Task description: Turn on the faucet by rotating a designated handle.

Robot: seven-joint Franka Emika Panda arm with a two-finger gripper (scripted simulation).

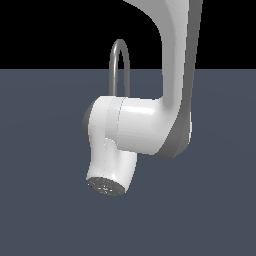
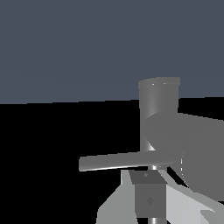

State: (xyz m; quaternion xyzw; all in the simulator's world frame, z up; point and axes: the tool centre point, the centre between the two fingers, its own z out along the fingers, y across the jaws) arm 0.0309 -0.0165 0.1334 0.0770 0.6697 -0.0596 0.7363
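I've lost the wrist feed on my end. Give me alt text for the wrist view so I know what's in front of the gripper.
Close up, the faucet's thin grey handle juts sideways as a horizontal rod from the darker faucet body. Pale gripper parts sit just beneath the rod, though contact and finger state cannot be judged. Behind is a flat blue-grey floor and black void.

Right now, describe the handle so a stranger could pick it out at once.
Start at the faucet, whose thin arched spout rises behind the big white arm in the exterior view. In the wrist view, look at its thick grey base: the handle is the thin rod sticking out sideways from it, straight and slim, not curved like the spout.
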